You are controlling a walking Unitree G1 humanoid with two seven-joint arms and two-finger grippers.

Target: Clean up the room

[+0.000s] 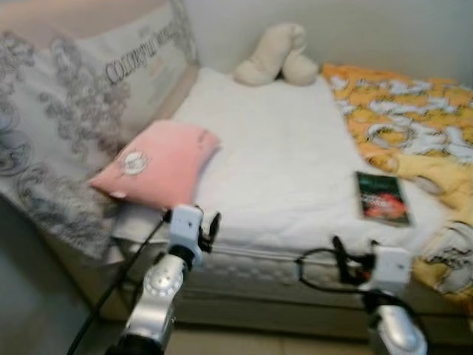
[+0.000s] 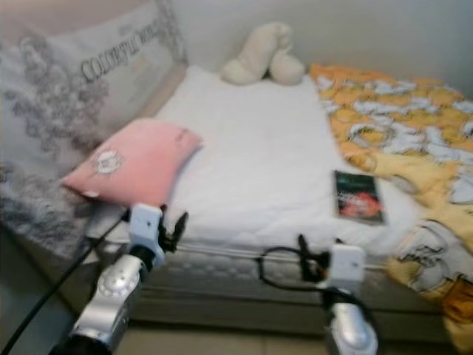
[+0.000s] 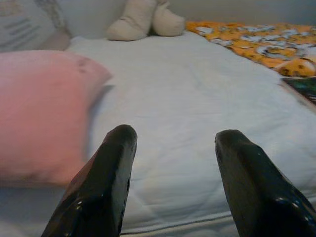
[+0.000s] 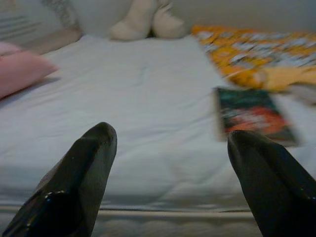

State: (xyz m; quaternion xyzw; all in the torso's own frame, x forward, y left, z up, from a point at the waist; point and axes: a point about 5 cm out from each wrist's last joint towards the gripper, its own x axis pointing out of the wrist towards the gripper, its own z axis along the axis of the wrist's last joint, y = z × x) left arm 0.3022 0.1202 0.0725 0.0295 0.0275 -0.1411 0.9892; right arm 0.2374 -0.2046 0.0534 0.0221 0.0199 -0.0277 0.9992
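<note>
Looking down from the head, a white bed (image 1: 281, 170) carries a pink pillow (image 1: 159, 163) near its left edge, a dark book (image 1: 382, 197) toward the right beside an orange blanket (image 1: 414, 122), and a cream plush toy (image 1: 277, 55) at the far wall. Both arms hang short of the mattress edge. Left wrist view: left gripper (image 3: 173, 173) fingers apart, empty, the pillow beside them. Right wrist view: right gripper (image 4: 170, 173) spread, empty, book just beyond

One pink square pillow (image 1: 159, 164), one dark-covered book (image 1: 382, 197), one cream plush toy (image 1: 277, 55), one orange patterned blanket (image 1: 414, 118), one grey-printed large pillow (image 1: 66, 111).
</note>
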